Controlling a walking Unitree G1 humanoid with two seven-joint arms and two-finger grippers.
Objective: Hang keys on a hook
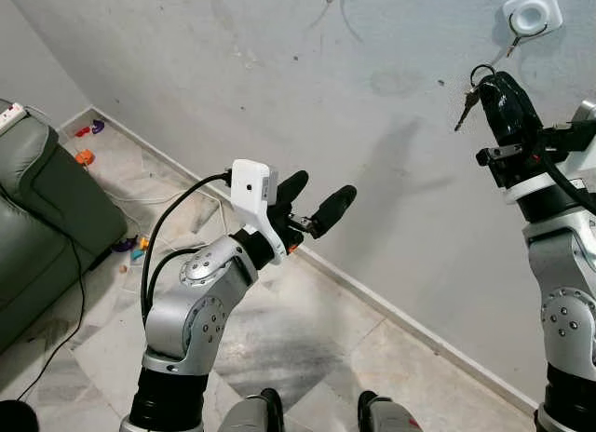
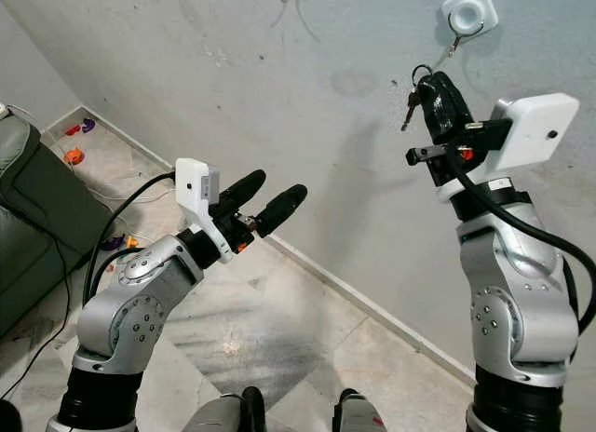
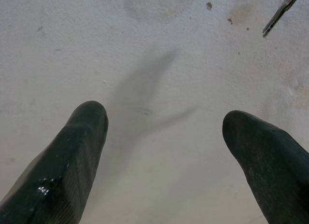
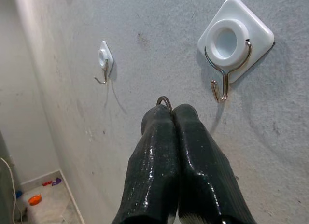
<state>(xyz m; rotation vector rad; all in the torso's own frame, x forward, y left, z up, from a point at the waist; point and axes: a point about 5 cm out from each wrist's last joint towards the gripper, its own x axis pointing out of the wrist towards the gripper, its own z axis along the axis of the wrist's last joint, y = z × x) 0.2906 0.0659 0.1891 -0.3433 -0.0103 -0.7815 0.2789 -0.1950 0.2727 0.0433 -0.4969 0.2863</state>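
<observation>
The right gripper (image 4: 173, 113) presses its two black fingers (image 4: 159, 156) flat together, pinching the key ring (image 4: 164, 100), whose metal loop pokes out just above the fingertips; the keys (image 1: 467, 106) dangle from that ring on the side of the gripper away from the hook, close to the wall (image 1: 307, 87). The gripper is raised near the wall, just below and beside the hook (image 4: 223, 84), a bent wire hanging from a white square pad (image 4: 236, 38) stuck on the plaster; the ring does not touch the wire. A second hook (image 4: 104, 64) of the same kind sits further along the wall, well apart. The left gripper (image 1: 313, 202) is held lower, out in front of the body, its fingers (image 3: 72, 161) spread wide with nothing between them, pointed at the bare wall. Below, a marble floor (image 1: 307, 348) meets the wall at a skirting line, with a green sofa (image 1: 42, 209) at the far left and small coloured toys (image 1: 86, 155) scattered on the floor near it
</observation>
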